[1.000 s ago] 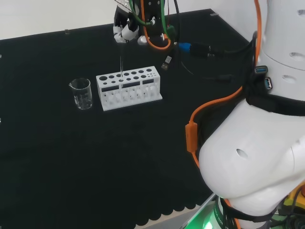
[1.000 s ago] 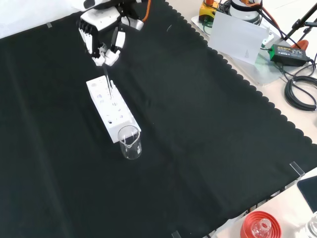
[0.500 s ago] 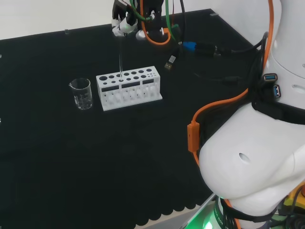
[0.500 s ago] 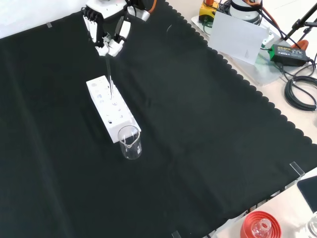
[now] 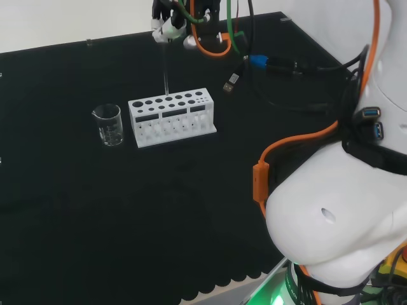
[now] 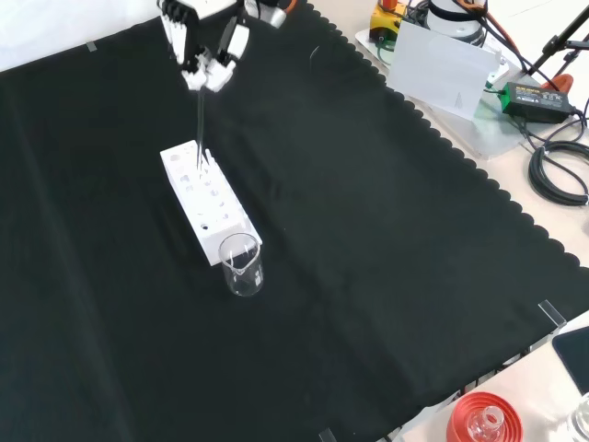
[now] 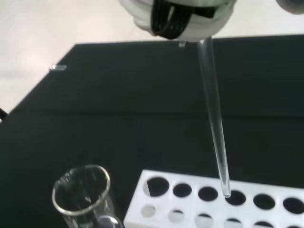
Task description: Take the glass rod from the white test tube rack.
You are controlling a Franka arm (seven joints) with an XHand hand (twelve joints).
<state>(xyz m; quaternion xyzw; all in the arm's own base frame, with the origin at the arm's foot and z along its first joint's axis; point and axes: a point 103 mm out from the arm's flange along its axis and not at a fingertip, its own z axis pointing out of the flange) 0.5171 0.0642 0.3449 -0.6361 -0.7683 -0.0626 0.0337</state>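
The hand [image 6: 204, 48] pinched the glass rod [image 7: 214, 123], whose tip hung just above the white test tube rack [image 5: 172, 117] (beaker [image 5: 109, 124] beside the rack).

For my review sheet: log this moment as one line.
hand: shut on glass rod | rod tip: just above white rack | beaker: beside rack

A thin glass rod [image 6: 199, 129] is pinched by the hand [image 6: 208, 44] above a white test tube rack [image 6: 207, 204]; a glass beaker [image 6: 241, 265] is set just beside the rack.
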